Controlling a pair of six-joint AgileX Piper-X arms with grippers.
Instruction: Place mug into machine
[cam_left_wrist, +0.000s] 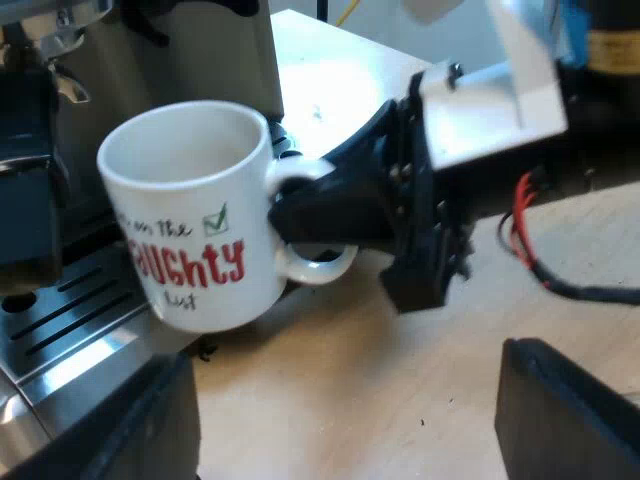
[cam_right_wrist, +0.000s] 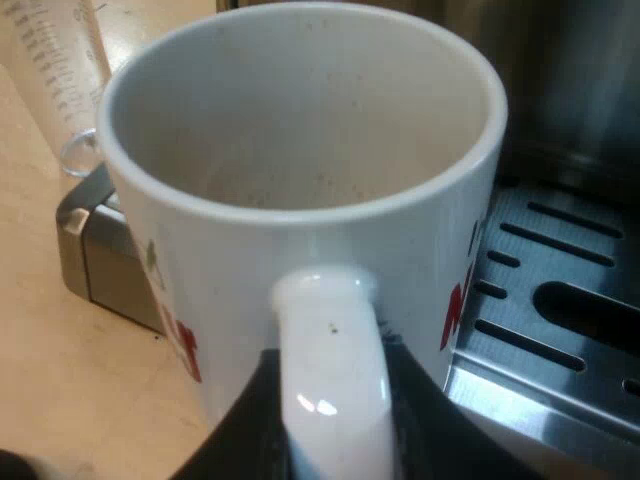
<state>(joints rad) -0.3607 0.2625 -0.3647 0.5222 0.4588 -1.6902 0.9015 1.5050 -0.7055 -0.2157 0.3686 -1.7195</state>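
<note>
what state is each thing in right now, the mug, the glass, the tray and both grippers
mug: empty, mouth up, held by its handle
right gripper: shut on the mug's handle
left gripper: open, holding nothing
drip tray: mug at its rim, not over the slots
measuring glass: beside the drip tray's corner, looks empty

Soft indoor light glints on the mug (cam_right_wrist: 300, 250) handle and washes the table (cam_left_wrist: 340, 70) nearly white.

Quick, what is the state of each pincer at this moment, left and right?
Left pincer: open, holding nothing.
Right pincer: closed on the handle of the mug.
</note>
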